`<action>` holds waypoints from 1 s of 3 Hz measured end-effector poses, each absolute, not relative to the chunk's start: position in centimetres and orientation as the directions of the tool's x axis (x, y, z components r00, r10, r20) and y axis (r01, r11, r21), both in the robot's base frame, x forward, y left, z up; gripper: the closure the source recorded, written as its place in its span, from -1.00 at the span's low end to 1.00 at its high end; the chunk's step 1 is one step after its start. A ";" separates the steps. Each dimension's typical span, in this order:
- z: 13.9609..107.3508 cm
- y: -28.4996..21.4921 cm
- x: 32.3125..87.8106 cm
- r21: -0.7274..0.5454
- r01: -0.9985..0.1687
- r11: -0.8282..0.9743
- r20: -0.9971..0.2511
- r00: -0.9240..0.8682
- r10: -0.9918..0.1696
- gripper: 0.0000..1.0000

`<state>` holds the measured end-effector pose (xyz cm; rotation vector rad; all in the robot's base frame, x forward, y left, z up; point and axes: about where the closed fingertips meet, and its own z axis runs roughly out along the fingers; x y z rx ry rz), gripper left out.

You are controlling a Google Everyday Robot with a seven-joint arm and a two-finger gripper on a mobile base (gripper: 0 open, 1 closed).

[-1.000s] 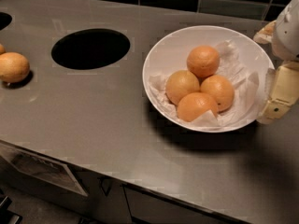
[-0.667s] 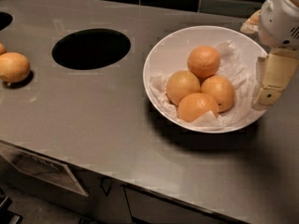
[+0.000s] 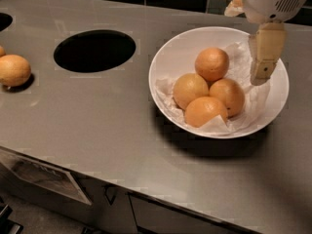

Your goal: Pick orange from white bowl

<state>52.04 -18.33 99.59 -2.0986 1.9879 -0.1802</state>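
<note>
Hand hangs inside white bowl's right rim, apart from fruit.

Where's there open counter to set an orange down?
Widest bare counter runs along the front edge, below the round hole and left of the white bowl. A narrower strip lies between hole and bowl. Crowded: the bowl's inside, four oranges on paper, with the end effector hanging over its right side.
</note>
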 end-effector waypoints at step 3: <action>100.5 -17.7 53.8 -0.334 -0.940 -0.070 -0.073 0.100 -0.992 -1.00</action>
